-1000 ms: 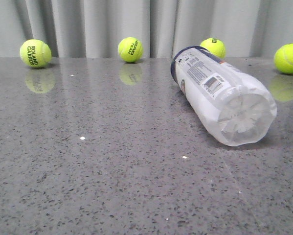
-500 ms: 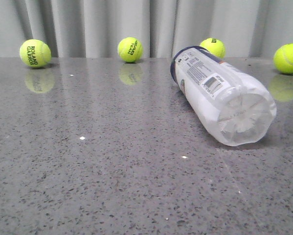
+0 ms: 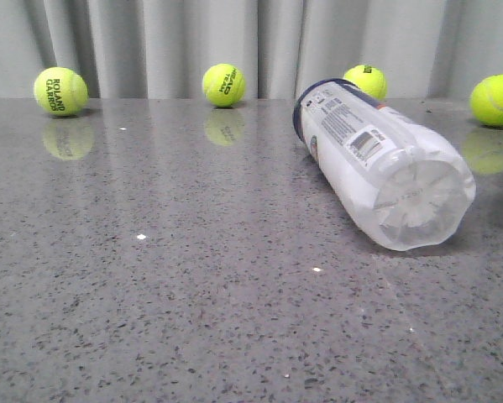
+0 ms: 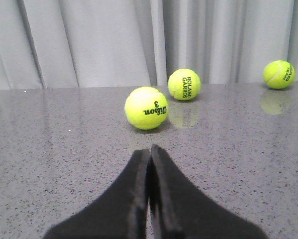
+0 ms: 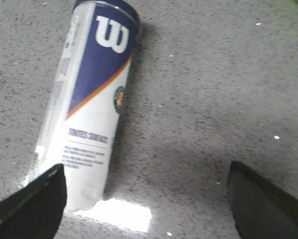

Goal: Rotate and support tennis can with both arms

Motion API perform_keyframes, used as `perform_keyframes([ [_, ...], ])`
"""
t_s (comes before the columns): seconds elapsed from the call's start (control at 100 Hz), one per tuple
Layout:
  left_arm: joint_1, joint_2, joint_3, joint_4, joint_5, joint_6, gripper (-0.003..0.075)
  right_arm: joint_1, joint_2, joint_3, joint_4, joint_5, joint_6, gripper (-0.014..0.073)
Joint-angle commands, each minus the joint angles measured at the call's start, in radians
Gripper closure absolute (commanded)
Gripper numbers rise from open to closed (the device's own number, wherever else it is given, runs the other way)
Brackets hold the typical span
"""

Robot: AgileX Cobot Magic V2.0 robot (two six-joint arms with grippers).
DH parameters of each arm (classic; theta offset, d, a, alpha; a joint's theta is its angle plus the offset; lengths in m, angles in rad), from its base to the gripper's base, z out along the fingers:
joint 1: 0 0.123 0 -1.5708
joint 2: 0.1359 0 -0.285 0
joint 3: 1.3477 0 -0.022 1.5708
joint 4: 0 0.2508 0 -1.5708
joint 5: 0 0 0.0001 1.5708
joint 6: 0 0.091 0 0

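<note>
My left gripper (image 4: 149,149) is pressed together, holding nothing, with a Wilson ball (image 4: 146,108) just beyond its tips on the table (image 3: 150,277). My right gripper (image 5: 144,199) is spread wide above the can (image 5: 91,107), one finger (image 5: 32,204) over the can's bright end, perhaps not touching it. The can lies on its side on the table, its navy rim toward the curtain (image 3: 234,42), its clear base toward me.

Left gripper (image 4: 149,154): fingers pressed together, nothing between them, low over the surface. Right gripper (image 5: 146,191): fingers spread wide apart, raised, pointing down, holding nothing.
</note>
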Motion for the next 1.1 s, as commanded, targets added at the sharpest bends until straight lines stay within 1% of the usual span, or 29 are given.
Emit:
perform_keyframes([
  [0.0, -0.001, -0.032, 0.044, -0.003, -0.076, -0.009, 0.0740, 0.026, 0.042, -0.076, 0.005, -0.019, 0.031, -0.0052],
  [0.23, -0.001, -0.032, 0.044, -0.003, -0.076, -0.009, 0.0740, 0.071, 0.201, -0.190, 0.010, 0.031, 0.108, -0.0052],
  [0.41, -0.001, -0.032, 0.044, -0.003, -0.076, -0.009, 0.0740, 0.072, 0.307, -0.261, 0.038, 0.048, 0.154, -0.0052],
  [0.63, -0.001, -0.032, 0.044, -0.003, -0.076, -0.009, 0.0740, 0.072, 0.415, -0.312, 0.130, 0.056, 0.156, -0.0052],
  [1.09, -0.001, -0.032, 0.044, -0.003, -0.076, -0.009, 0.0740, 0.085, 0.560, -0.345, 0.162, 0.066, 0.156, -0.0052],
])
